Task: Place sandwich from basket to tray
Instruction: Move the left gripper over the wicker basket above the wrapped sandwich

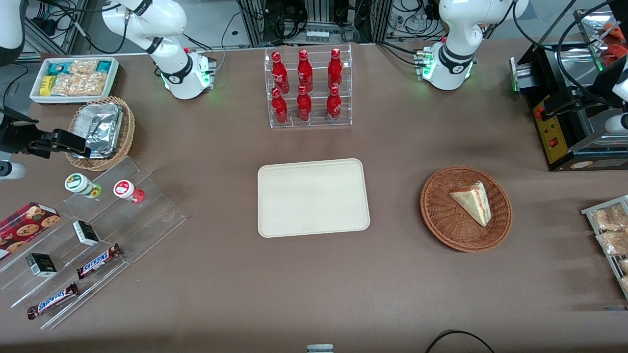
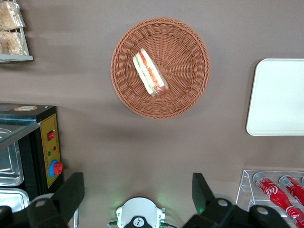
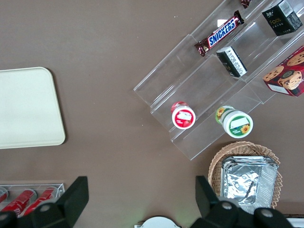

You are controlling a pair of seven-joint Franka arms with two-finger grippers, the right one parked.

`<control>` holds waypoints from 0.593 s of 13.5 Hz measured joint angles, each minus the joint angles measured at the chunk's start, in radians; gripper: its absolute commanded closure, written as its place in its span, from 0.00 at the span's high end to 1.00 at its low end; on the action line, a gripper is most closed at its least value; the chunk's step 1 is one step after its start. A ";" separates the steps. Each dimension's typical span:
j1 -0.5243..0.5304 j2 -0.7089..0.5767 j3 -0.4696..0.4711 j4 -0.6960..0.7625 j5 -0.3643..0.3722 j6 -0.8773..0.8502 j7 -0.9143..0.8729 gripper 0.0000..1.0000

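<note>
The sandwich, a pale bread wedge with red and green filling, lies in the round reddish-brown wicker basket toward the working arm's end of the table. The cream tray lies flat beside the basket, at the table's middle, with nothing on it. My left gripper hangs high over bare table beside the black machine, farther from the front camera than the basket, open and empty. In the left wrist view the gripper is wide open, well apart from the sandwich, the basket and the tray.
A clear rack of red bottles stands farther from the front camera than the tray. A black machine with a red button stands near the basket. A rack of packaged snacks sits at the table's edge at the working arm's end.
</note>
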 measured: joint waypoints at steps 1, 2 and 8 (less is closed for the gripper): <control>0.000 0.000 0.000 -0.001 0.000 0.002 0.000 1.00; 0.000 0.000 0.000 -0.001 0.000 0.005 0.000 1.00; -0.009 0.041 -0.005 -0.036 0.000 0.075 0.004 1.00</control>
